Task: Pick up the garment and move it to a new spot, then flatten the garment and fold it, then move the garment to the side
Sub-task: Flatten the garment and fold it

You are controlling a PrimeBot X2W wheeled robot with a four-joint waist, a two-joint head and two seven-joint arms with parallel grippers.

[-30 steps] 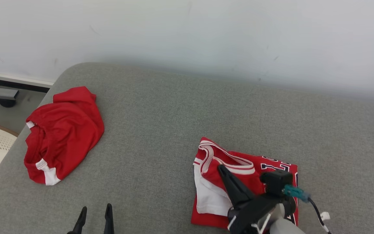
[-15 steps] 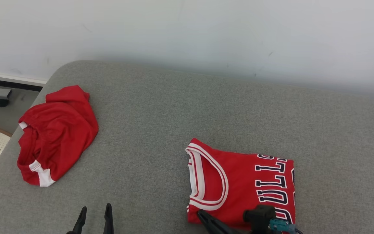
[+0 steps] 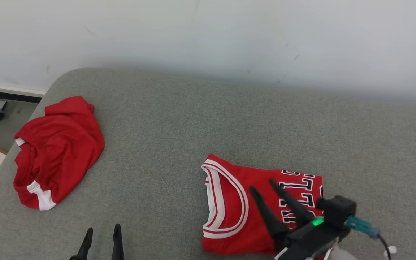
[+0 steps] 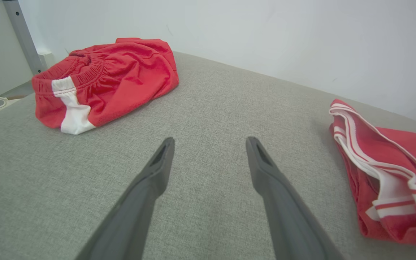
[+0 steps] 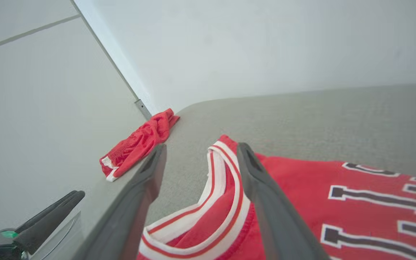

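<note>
Head view: shows jersey [image 3: 240, 213], red with white trim, folded into a rough rectangle and lying flat on grey tabletop [image 3: 179, 119], on the robot's right side, neck opening to the left and dark lettering to the right. Places right claw [image 3: 262, 185] over the lettered half, fingers spread apart and gripping nothing; cannot tell whether the tips touch the cloth. Sets left claw [image 3: 103, 227] low at the left, above bare tabletop, well apart from jersey. Left wrist view: shows those fingers wide apart and empty, with grey fabric in the gap between them. Shows shorts [image 3: 58, 148], red with a white panel, crumpled near the tabletop's left edge, well apart from jersey. Backs the tabletop with pale wall [image 3: 208, 32].
</note>
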